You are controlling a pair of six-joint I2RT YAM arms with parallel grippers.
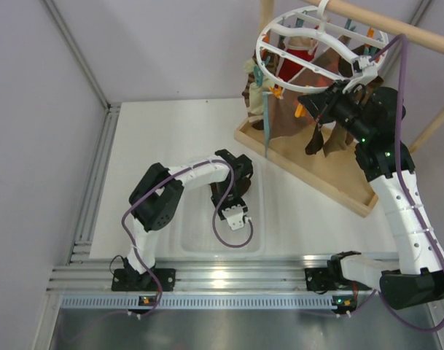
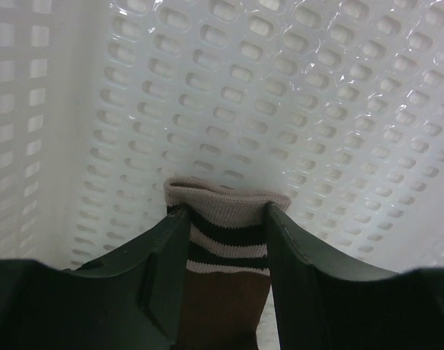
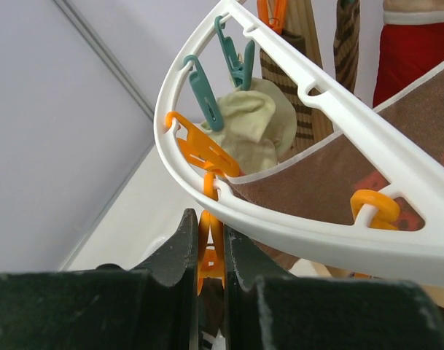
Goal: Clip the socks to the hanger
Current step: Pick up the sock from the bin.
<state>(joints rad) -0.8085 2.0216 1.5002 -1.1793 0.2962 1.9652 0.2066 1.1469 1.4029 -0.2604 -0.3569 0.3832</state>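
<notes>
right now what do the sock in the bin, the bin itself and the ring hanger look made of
Sock: ribbed knit fabric, brown with pale stripes, matte. Bin: translucent white plastic, glossy, perforated with slots. Hanger: smooth white moulded plastic, slightly shiny; its pegs look like plastic too.

Sock foot (lower part) cut off.

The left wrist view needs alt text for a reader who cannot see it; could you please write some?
A brown sock with pale stripes and a beige cuff lies between the two dark fingers of the left gripper, which flank it on both sides. Behind it is the perforated white plastic basket.
</notes>
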